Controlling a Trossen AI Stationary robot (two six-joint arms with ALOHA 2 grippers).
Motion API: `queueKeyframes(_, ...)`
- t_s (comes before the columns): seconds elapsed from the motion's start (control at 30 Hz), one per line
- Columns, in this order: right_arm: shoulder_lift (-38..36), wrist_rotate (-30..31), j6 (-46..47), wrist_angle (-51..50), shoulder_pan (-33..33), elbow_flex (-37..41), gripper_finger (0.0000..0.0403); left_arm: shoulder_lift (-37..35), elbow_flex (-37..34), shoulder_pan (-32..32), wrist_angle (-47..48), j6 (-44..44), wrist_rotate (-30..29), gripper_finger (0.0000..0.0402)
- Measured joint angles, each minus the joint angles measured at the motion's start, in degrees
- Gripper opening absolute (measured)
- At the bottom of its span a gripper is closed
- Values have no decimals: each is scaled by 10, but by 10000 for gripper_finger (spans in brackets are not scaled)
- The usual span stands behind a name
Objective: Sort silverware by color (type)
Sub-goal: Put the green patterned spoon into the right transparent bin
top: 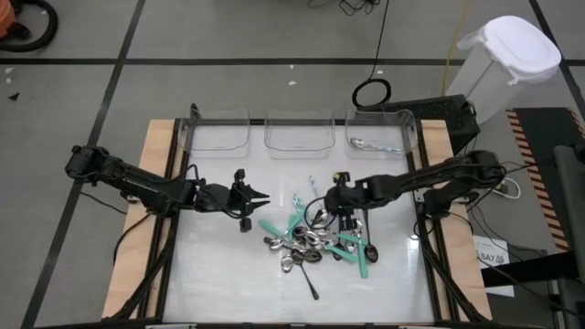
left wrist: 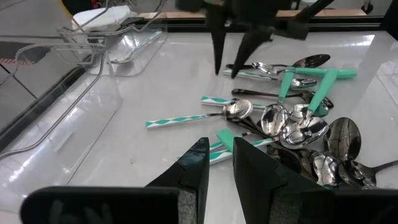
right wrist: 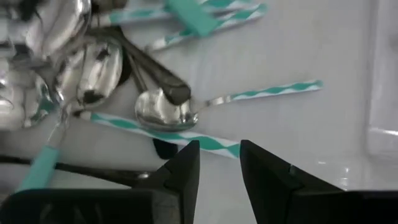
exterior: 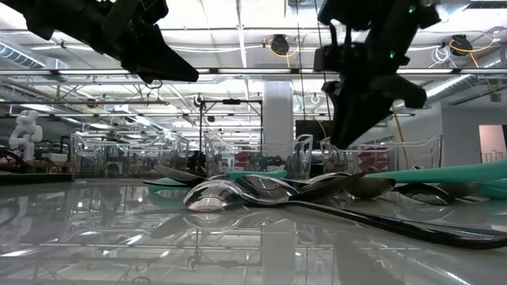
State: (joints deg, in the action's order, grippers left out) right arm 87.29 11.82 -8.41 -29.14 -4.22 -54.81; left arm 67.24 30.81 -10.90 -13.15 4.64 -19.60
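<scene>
While silverware [top: 315, 239] lies heaped, right pincer [top: 340, 217] hovers above.

Your left claw [top: 259, 196] reaches in from the left, fingers slightly parted, holding nothing. Opposite it, your right claw [top: 322, 197] reaches in from the right, tilted down, fingers narrowly apart, also holding nothing.

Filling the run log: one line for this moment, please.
left claw: open, empty, left of silverware pile | right claw: open, empty, over pile | right bin: one spoon | other bins: no silverware seen
</scene>
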Motion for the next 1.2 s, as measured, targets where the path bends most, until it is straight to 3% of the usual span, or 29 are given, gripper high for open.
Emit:
queueKeyframes(0.27, 26, -85, -96, 6, 31, 0, 114, 0, 0, 0, 0, 0, 0, 74)
queueKeyframes(0.63, 41, -129, -212, 20, 55, -1, 174, 0, 0, 0, -2, -3, 0, 74)
queueKeyframes(0.97, 103, -137, -296, 45, 73, -3, 174, 0, 0, 0, -3, -4, 0, 74)
queueKeyframes(1.2, 114, -142, -304, 31, 84, -4, 147, 0, 0, 0, -2, -11, 0, 74)
